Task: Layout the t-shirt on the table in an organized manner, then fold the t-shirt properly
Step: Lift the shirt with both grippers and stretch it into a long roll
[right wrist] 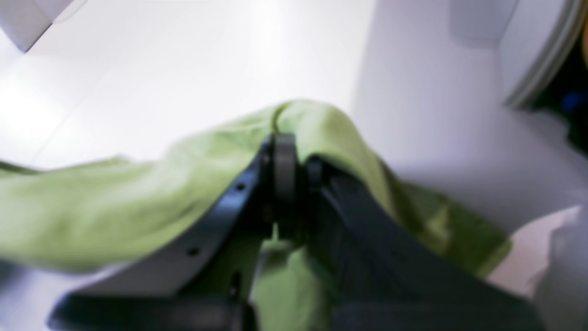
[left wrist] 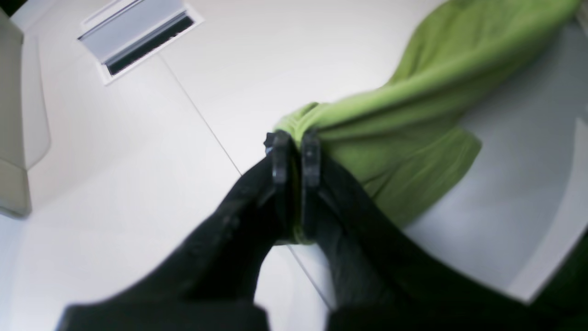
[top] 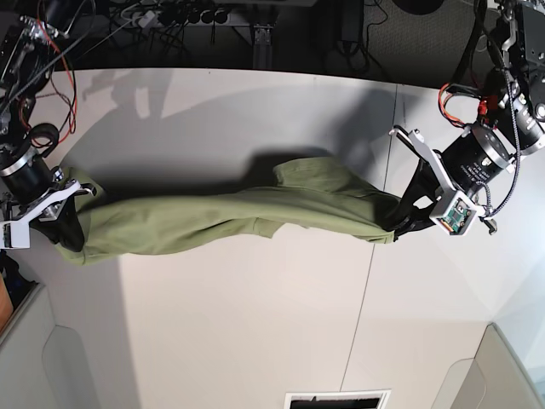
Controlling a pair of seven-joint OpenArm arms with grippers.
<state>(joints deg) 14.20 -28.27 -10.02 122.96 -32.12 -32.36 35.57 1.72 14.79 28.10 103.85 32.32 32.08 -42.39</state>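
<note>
T-shirt (top: 230, 213) is strung out lengthwise between both arms over the table (top: 255, 324), bunched into a rope, sagging mid-span. You've got the left gripper (left wrist: 296, 138) clenched on one bunched end and the right gripper (right wrist: 287, 147) clamped on the other. No print or label readable on the cloth. Both wrist views blurry; the right-side end is hidden behind the fingers. Slotted vent (left wrist: 138, 39) is set in the tabletop.

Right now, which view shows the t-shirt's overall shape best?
The base view: the whole t-shirt stretches bunched between both arms above the table. Each wrist view shows only the blurred end pinched in its own claw.
</note>
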